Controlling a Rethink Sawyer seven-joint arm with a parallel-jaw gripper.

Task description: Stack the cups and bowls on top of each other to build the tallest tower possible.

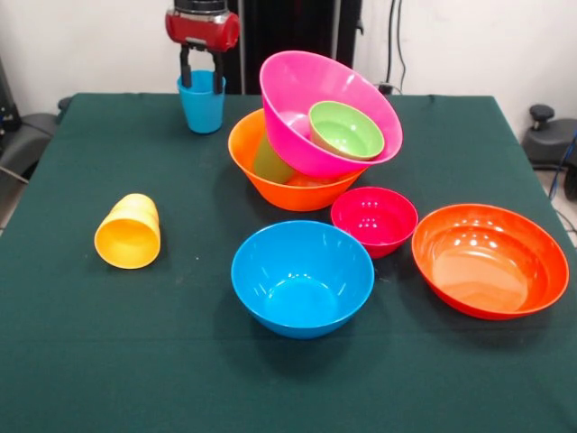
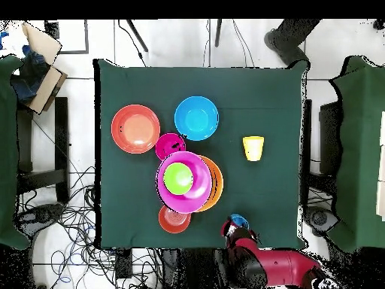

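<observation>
1. The pincer (image 1: 202, 79) reaches down into the blue cup (image 1: 202, 101), one finger inside and one outside, not clamped on its rim, beyond the big orange bowl (image 1: 270, 176).
2. The tower so far looks barely begun: a tilted pink bowl (image 1: 306, 104) holding a small green bowl (image 1: 346, 130) leans in the big orange bowl.
3. Left loose on the green cloth surface (image 1: 108, 361): the yellow cup (image 1: 129, 231) on its side, a blue bowl (image 1: 302, 278), a magenta bowl (image 1: 373, 219), a red-orange bowl (image 1: 489, 260).
4. All are glossy, smooth plastic; the cups taper.
</observation>
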